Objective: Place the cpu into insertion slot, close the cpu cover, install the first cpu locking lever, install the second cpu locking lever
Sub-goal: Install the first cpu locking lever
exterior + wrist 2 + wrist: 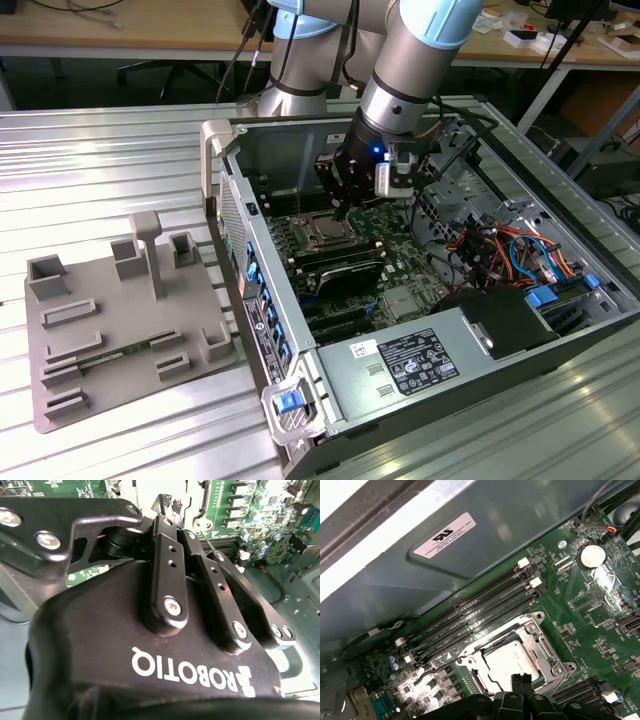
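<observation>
memory slots [475,617] flank socket, chassis wall [485,545] close

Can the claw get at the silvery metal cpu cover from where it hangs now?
Probably yes. The claw hangs just above the silvery hinged cpu cover, which lies flat over the silver-topped cpu, with nothing between them.

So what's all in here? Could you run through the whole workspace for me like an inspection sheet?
Surface: ribbed metal table carrying the open computer case.
Job's things: cpu lies in the insertion slot; cpu cover is down around it.
Clutter: grey fixture tray beside the case, on the exterior view's left.
Grippers: gripper right above the cpu, fingers shut.
Cables: red, blue and orange wires inside the case.
Surroundings: wooden benches behind.
</observation>
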Controlling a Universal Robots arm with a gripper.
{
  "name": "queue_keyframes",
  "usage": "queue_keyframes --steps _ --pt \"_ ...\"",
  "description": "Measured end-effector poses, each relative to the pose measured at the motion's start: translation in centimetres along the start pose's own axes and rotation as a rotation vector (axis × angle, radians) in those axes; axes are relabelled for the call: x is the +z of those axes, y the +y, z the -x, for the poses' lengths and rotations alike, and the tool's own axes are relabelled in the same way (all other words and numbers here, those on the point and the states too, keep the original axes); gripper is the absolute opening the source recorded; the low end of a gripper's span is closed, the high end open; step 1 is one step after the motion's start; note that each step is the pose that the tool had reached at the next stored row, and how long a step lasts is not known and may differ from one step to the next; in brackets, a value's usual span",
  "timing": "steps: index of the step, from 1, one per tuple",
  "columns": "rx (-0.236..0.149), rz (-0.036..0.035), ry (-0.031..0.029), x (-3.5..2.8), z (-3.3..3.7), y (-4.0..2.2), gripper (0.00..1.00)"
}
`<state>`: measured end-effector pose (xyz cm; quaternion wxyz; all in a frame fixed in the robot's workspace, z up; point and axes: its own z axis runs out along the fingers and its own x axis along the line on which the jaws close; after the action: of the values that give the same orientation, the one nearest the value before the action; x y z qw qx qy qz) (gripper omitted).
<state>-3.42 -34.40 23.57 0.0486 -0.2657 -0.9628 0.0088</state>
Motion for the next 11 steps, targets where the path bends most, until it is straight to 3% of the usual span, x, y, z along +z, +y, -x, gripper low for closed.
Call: queue_keyframes --steps 11 --pt "-0.078 -0.0066 -0.0031 0.0 0.0 0.0 0.11"
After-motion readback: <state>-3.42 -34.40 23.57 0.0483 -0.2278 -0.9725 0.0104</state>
